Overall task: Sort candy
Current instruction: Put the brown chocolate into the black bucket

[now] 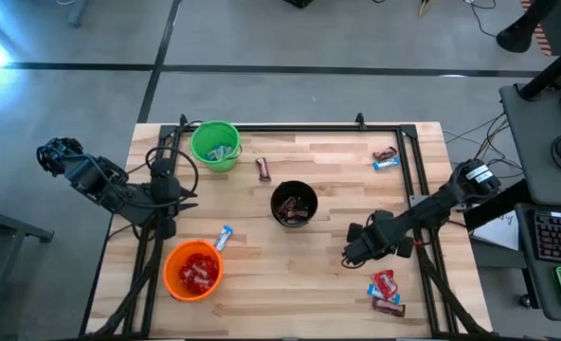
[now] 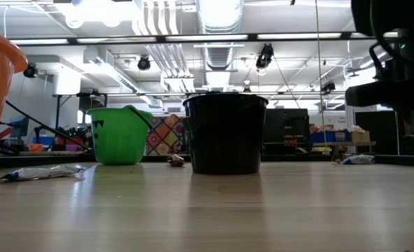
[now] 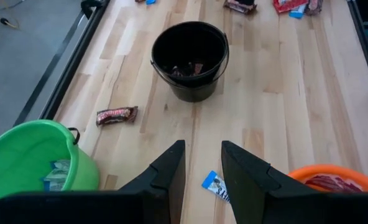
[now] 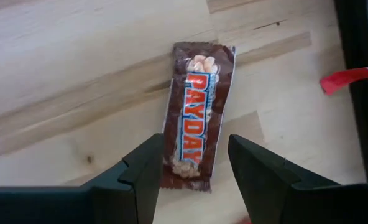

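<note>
A dark brown candy bar [image 4: 196,112] with orange-red lettering lies flat on the wooden table. My right gripper [image 4: 195,149] hangs open over it at the table's right [image 1: 354,248], pointing down, with a finger on either side of the bar's one end. My left gripper [image 3: 202,149] waits open and holding nothing at the table's left [image 1: 170,192], raised and slanting down toward the black cup [image 3: 190,59]. Below it lies a blue-and-white candy [image 3: 215,185].
A green cup [image 1: 214,145] stands at the far left, an orange cup [image 1: 193,270] with red candy at the near left, and the black cup [image 1: 294,204] mid-table. Loose candy lies beside the green cup [image 1: 263,169], at the far right [image 1: 385,156] and at the near right [image 1: 385,289].
</note>
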